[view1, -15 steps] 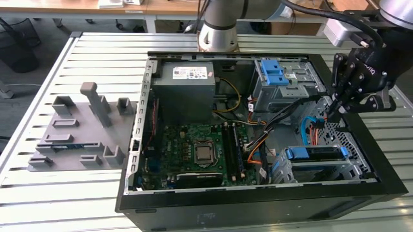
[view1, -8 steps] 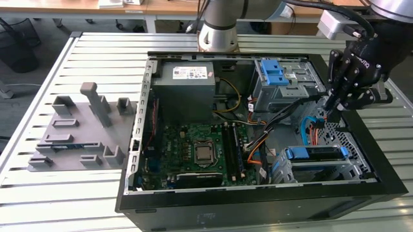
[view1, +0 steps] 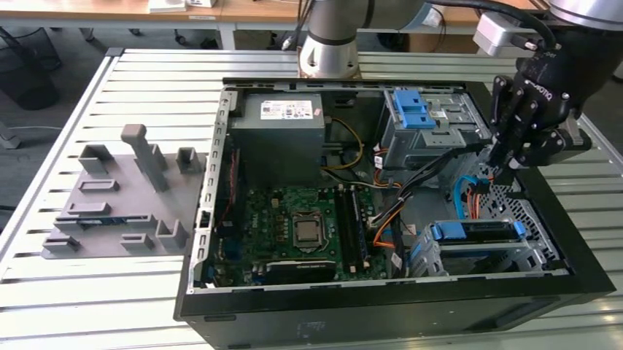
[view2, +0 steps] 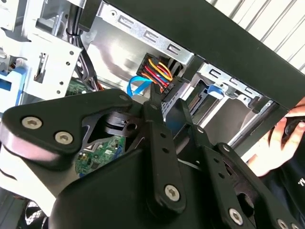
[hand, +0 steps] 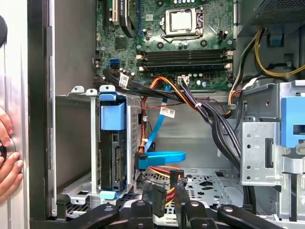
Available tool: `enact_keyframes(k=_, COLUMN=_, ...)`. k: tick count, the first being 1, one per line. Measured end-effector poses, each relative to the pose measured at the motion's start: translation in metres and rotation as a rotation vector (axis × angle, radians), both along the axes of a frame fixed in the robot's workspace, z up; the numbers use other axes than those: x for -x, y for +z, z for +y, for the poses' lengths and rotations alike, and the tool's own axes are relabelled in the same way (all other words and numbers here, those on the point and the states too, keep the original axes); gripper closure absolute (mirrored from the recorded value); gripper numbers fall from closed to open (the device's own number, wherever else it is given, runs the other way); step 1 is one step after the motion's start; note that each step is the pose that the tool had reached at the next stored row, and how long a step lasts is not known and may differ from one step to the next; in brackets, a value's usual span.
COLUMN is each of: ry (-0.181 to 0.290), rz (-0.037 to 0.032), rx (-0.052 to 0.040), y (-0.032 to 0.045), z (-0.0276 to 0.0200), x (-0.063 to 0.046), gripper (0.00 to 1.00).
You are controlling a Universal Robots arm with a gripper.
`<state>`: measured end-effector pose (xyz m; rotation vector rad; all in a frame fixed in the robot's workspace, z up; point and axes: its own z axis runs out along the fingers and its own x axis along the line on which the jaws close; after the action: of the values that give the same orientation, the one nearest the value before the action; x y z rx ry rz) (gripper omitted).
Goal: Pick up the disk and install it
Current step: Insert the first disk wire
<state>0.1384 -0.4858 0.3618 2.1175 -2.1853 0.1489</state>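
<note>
Cables point(hand: 164, 156) between hand point(hand: 162, 186) and disk point(hand: 116, 160)

Work surface: a slatted aluminium table point(view1: 117, 306), pale grey, its ribs running across the exterior view from left to right. Behind it, wooden desks point(view1: 248, 10) on white legs point(view1: 226, 35) are seen. The floor point(view1: 73, 73) is recorded as dark grey. A black mesh bin point(view1: 25, 76) is stood on it at the exterior view's left, with a pale cable point(view1: 29, 130) laid nearby. Lighting is even; a soft sheen is noted on the slats.
</note>
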Motion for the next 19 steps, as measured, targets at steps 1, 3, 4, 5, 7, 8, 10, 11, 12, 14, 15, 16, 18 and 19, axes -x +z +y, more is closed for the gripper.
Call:
enact_keyframes(k=1, ry=0.000, rz=0.0000, rx=0.0025, y=-0.0005, z=0.0003, x=0.0000, gripper=0.68)
enact_keyframes(k=3, ry=0.000, rz=0.0004, rx=0.0054, y=-0.0014, z=0.0009, x=-0.0003, gripper=0.68)
enact_keyframes(k=4, ry=0.000, rz=0.0007, rx=0.0057, y=-0.0018, z=0.0011, x=-0.0006, gripper=0.68)
enact_keyframes(k=5, ry=0.000, rz=0.0010, rx=0.0060, y=-0.0022, z=0.0014, x=-0.0010, gripper=0.68)
enact_keyframes(k=7, ry=0.000, rz=0.0014, rx=0.0064, y=-0.0028, z=0.0018, x=-0.0017, gripper=0.68)
enact_keyframes(k=8, ry=0.000, rz=0.0015, rx=0.0070, y=-0.0033, z=0.0020, x=-0.0019, gripper=0.68)
enact_keyframes(k=10, ry=0.000, rz=0.0015, rx=0.0105, y=-0.0042, z=0.0021, x=-0.0022, gripper=0.68)
enact_keyframes(k=11, ry=0.000, rz=0.0015, rx=0.0131, y=-0.0047, z=0.0022, x=-0.0024, gripper=0.68)
enact_keyframes(k=12, ry=0.000, rz=0.0015, rx=0.0160, y=-0.0052, z=0.0022, x=-0.0025, gripper=0.68)
enact_keyframes(k=14, ry=0.000, rz=0.0015, rx=0.0237, y=-0.0062, z=0.0022, x=-0.0026, gripper=0.68)
enact_keyframes(k=15, ry=0.000, rz=0.0015, rx=0.0283, y=-0.0067, z=0.0022, x=-0.0027, gripper=0.68)
enact_keyframes(k=16, ry=0.000, rz=0.0015, rx=0.0338, y=-0.0072, z=0.0022, x=-0.0027, gripper=0.68)
enact_keyframes(k=18, ry=0.000, rz=0.0015, rx=0.0473, y=-0.0077, z=0.0023, x=-0.0028, gripper=0.68)
enact_keyframes(k=19, ry=0.000, rz=0.0015, rx=0.0515, y=-0.0079, z=0.0024, x=-0.0028, gripper=0.68)
